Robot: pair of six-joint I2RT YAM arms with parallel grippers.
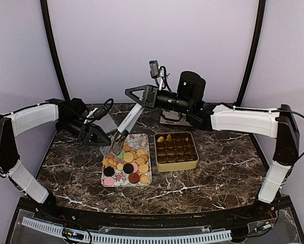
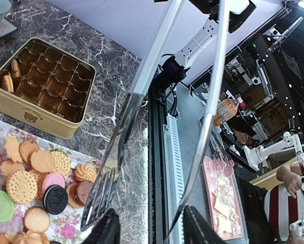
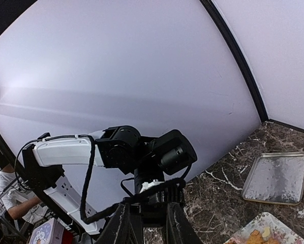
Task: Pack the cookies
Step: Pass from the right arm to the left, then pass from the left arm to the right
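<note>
steel long tongs (image 1: 129,121), clamped in the right gripper (image 3: 147,226), lie between fingers of the left gripper (image 2: 151,223), hold unclear; uneven squeeze may twist them, scattering small colourful cookies (image 1: 126,162).

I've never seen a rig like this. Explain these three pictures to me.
Two robot arms are bolted at the near edge of a marble table. The wide picture looks down from above and behind them; the other two come from a camera on each wrist. On the table: a flowery tray of cookies, a gold tin holding a few, and a bare metal tray. The right arm's fingers grip one end of metal tongs; the left arm's fingers sit either side of the tips, beside the cookies.
</note>
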